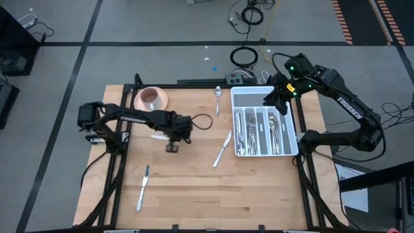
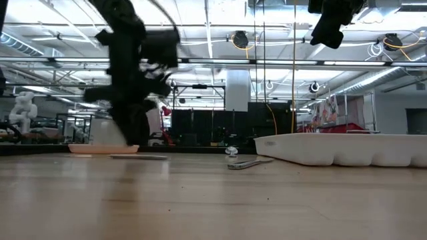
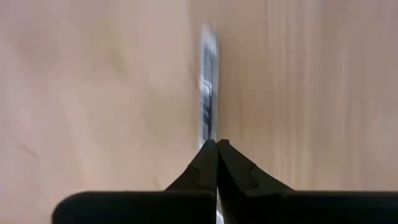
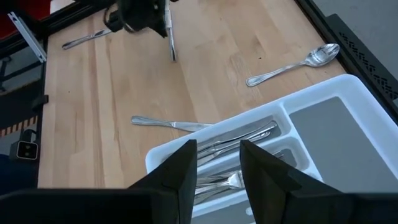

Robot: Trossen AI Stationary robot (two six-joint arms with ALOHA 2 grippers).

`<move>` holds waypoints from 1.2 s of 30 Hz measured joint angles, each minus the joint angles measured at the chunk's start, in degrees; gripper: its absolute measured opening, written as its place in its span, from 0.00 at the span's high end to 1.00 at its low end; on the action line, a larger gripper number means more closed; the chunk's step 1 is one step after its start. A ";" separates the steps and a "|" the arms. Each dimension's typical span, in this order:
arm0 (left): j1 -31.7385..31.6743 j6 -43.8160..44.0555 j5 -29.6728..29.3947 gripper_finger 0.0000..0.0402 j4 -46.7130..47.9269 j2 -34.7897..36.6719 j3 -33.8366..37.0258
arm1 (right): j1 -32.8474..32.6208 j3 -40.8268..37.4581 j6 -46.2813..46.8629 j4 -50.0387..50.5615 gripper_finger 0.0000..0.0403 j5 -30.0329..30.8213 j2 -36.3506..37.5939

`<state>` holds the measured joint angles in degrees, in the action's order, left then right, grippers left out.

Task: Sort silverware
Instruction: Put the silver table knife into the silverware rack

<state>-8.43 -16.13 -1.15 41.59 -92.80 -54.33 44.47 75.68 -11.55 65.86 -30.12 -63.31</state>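
Four loose pieces: knife at the table's near left (image 1: 142, 188), a piece under the left arm, knife beside the tray (image 1: 223, 148), spoon near the far edge (image 1: 218, 97); the other silverware (image 1: 259, 133) already lies in the white tray (image 1: 283, 105).
Left gripper: down over the mid-left table (image 1: 172, 146), fingers (image 3: 205, 163) shut on nothing just above a slim silver piece (image 3: 207, 87), which in the right wrist view lies on the table by it (image 4: 171, 42).
Step in hand: that piece, still on the table, has yet to go to the tray; doing it well likely means lifting straight, keeping the thin handle from swivelling, and lining it up lengthwise with a matching slot.
Saucer and cup: pink, far left of the table (image 1: 151, 98), not to be touched.
Right gripper: waiting above the tray's far end (image 1: 274, 98), jaws partly apart, holding nothing (image 4: 217, 163).
Hard to make out: whether the piece under the left arm is a knife, fork or spoon; it is blurred in the left wrist view.
Hidden: the left fingertips in the overhead view, and the tray's contents in the low view, behind its wall (image 2: 347, 148).
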 joint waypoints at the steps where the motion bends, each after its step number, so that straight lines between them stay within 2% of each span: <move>1: 0.12 0.97 -0.02 1.00 -1.22 0.14 -1.20 | -0.06 0.00 0.00 0.09 0.72 -0.01 0.00; 5: 1.11 8.20 -0.68 1.00 0.25 -0.10 -6.16 | -1.85 -1.25 0.00 -2.51 0.71 2.31 -0.36; 10: 2.55 18.02 -2.55 1.00 4.07 3.06 -16.38 | -9.02 -7.15 2.29 -14.51 0.68 3.13 -5.32; 13: 3.40 23.22 -2.84 1.00 5.84 8.42 -19.66 | -15.23 -8.83 5.39 -23.72 0.65 5.46 -12.01; 17: 4.95 30.26 -4.11 1.00 5.48 18.62 -20.13 | -23.19 -7.12 5.26 -33.36 0.62 7.79 -24.30; 20: 6.54 35.82 -8.08 1.00 4.98 25.47 -20.13 | -27.74 -2.50 3.49 -37.29 0.61 7.71 -33.75; 25: 9.43 39.82 -15.46 1.00 5.02 32.80 -20.14 | -32.06 9.65 0.79 -36.18 0.61 7.93 -48.35; 31: 11.34 39.84 -16.57 1.00 5.05 35.57 -20.13 | -34.14 25.92 -3.66 -31.75 0.61 11.70 -60.63; 36: 12.41 39.80 -16.63 1.00 6.47 35.46 -20.13 | -34.42 36.00 -4.18 -28.64 0.61 13.47 -68.83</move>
<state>3.98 23.67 -17.77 48.05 -57.33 -74.46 10.04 111.68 -15.73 37.22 -16.65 -132.13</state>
